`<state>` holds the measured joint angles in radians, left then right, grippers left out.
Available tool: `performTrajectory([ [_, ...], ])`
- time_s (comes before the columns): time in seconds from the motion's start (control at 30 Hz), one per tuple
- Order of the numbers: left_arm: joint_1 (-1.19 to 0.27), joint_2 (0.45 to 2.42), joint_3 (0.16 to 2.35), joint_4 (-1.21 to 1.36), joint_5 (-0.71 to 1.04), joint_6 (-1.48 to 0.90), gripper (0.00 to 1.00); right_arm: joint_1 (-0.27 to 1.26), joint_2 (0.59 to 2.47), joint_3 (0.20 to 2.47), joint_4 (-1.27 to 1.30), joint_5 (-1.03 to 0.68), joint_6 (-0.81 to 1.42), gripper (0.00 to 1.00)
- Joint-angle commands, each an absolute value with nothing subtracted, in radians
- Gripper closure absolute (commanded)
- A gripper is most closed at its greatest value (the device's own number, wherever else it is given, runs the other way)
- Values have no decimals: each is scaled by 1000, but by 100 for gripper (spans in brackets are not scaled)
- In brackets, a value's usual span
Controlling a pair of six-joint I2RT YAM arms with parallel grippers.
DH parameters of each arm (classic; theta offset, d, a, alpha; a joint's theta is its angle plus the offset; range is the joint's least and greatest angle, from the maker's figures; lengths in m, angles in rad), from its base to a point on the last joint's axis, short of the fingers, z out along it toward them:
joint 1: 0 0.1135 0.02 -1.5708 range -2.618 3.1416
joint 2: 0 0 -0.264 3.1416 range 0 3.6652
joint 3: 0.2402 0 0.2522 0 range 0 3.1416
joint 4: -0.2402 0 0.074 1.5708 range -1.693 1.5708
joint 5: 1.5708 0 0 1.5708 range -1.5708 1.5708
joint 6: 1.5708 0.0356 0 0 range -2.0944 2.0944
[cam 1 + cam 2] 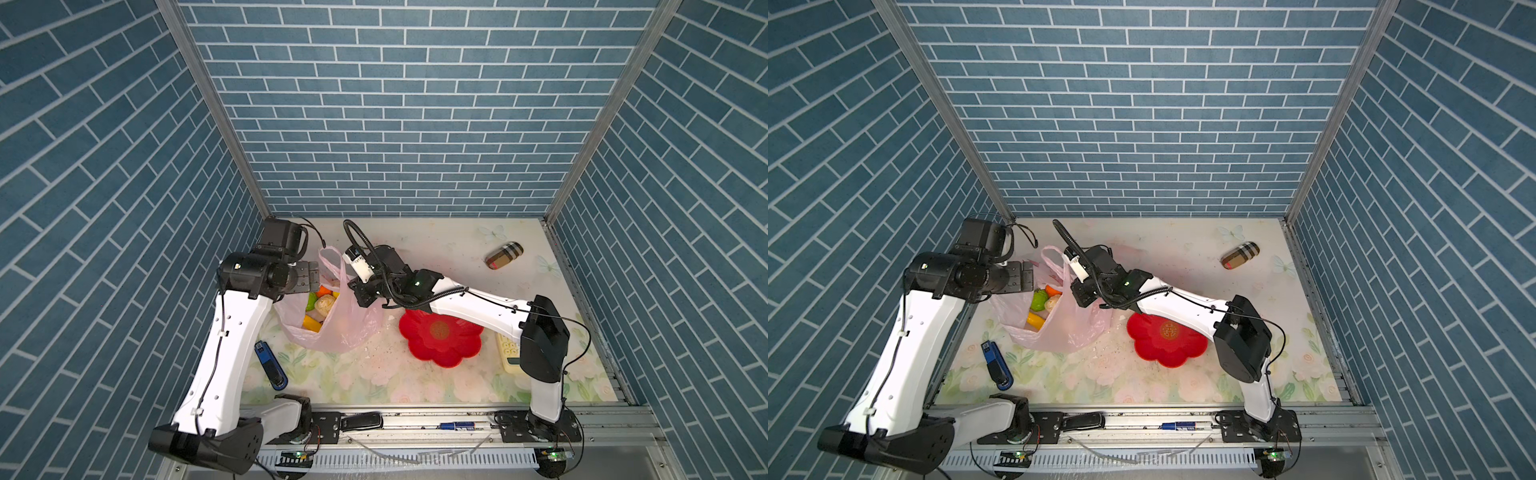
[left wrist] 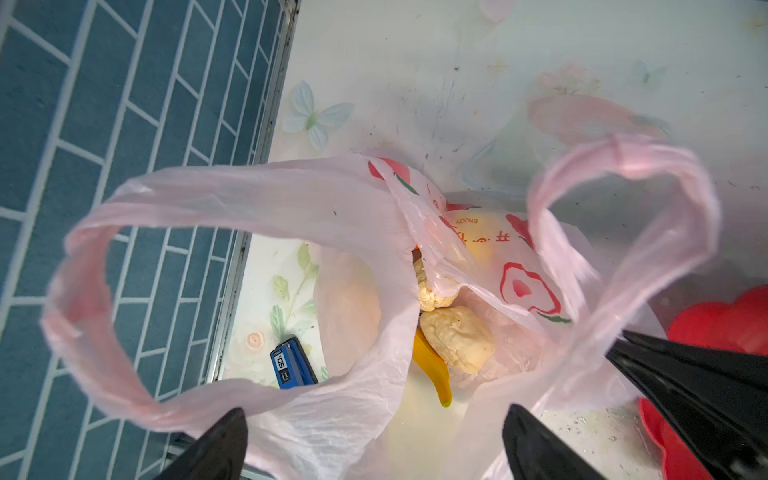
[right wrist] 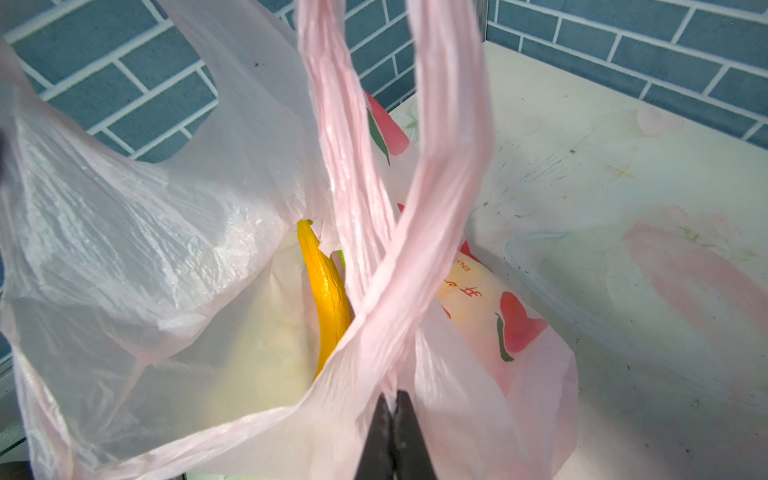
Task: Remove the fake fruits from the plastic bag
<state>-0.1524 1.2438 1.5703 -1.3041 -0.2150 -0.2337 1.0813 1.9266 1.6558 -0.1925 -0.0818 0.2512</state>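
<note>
Pinching the plastic bag [image 3: 145,208], right gripper [image 3: 390,400] faces spread left gripper [image 2: 376,411] over two cream fruits [image 2: 457,338], one banana [image 2: 432,370].

On the flower-printed tabletop [image 1: 374,374], the thin translucent pale-pink plastic bag [image 1: 345,328] stands left of centre with the small toy fruits [image 1: 325,304] inside it. The red flower-shaped plastic dish [image 1: 440,345] lies near the bag's right, the blue stapler [image 1: 272,365] at its front left, and the plaid oblong pouch [image 1: 503,254] well apart at the back right.
</note>
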Motion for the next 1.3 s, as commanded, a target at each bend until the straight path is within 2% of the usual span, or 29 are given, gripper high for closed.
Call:
performTrajectory([
  [0.0, -133, 1290, 1559, -1281, -188, -191, 1, 1077, 1864, 1629, -154, -62, 275, 100],
  [0.23, -124, 1345, 1487, -1238, -83, -176, 1, 1068, 1838, 1590, -130, -51, 283, 100],
  [0.47, -101, 1347, 1382, -1182, -42, -199, 10, 1059, 1803, 1535, -86, -34, 308, 100],
  [0.93, -98, 1298, 1409, -1153, -192, -179, 1, 1049, 1782, 1486, -67, 4, 333, 100],
  [1.27, -98, 1350, 1344, -1145, -225, -166, 1, 1041, 1796, 1487, -63, 1, 345, 100],
])
